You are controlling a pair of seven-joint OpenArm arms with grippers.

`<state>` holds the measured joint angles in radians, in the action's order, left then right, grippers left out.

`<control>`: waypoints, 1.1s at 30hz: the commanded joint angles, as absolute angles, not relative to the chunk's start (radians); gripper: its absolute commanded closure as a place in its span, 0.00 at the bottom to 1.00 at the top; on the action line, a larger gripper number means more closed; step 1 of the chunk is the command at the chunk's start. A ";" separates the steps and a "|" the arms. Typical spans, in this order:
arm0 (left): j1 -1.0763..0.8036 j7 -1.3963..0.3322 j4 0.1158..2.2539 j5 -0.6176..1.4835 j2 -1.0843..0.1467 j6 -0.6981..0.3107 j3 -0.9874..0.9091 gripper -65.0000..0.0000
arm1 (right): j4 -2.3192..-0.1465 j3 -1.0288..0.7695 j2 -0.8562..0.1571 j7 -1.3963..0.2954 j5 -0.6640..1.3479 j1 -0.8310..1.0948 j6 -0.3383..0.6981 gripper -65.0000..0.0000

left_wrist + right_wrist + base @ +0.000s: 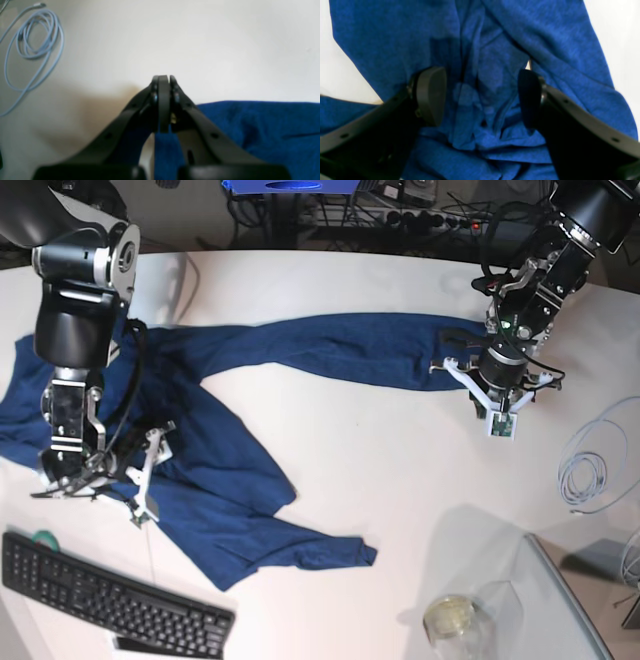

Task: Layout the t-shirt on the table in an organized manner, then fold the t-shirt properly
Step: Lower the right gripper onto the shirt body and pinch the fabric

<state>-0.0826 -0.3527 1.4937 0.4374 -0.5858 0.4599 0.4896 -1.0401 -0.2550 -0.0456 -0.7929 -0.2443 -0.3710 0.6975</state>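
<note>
Base view, read from its left edge: the right gripper (95, 480) hangs low over the bunched body of the t-shirt (230, 480), near the keyboard (110, 600) at the table's front edge. The right wrist view shows its jaws spread wide, with rumpled blue folds lying between the two pads (431, 96) and nothing pinched; whether the pads touch the cloth cannot be told. From there the t-shirt runs as a long, twisted band across the white table (400, 470), its long axis stretching from that heap toward the right side, where a narrow end reaches the left gripper (497, 385). A coiled cable (585, 470) lies on the table beyond it, and a clear glass container (455, 620) sits near the front. The left wrist view shows that claw pressed together, fingertips meeting, with blue cloth just below and behind the fingers (163, 100); it may be nipping an edge of the fabric, but the pictures do not settle that. The shirt is far from laid out: still stretched, wrinkled and doubled over itself. For the next move, the bulk of the fabric lies directly under the right claw, so that arm is the nearer one to gather a corner, and pulling away from the left arm along the shirt's long axis should spread it.
</note>
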 commanded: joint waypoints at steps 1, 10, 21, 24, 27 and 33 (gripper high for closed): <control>-0.071 -0.332 1.500 0.427 -0.599 0.466 0.481 1.00 | -1.055 -0.252 -0.044 -0.782 -0.239 -0.407 0.698 0.38; -0.070 -0.332 1.489 0.427 -0.598 0.466 0.481 1.00 | -0.889 -0.251 -0.022 -0.708 -0.239 -0.463 0.698 0.45; -0.067 -0.332 1.489 0.427 -0.601 0.466 0.481 1.00 | -0.909 -0.251 -0.027 -0.768 -0.240 -0.472 0.698 1.00; -0.062 -0.332 1.489 0.427 -0.599 0.466 0.481 1.00 | -1.029 -0.251 -0.022 -0.835 -0.240 -0.437 0.698 0.99; -0.061 -0.332 1.489 0.427 -0.599 0.466 0.481 1.00 | -1.118 -0.251 -0.008 -0.872 -0.240 -0.417 0.698 0.99; -0.059 -0.332 1.483 0.426 -0.599 0.466 0.481 1.00 | -1.268 -0.251 -0.001 -0.984 -0.236 -0.384 0.698 0.99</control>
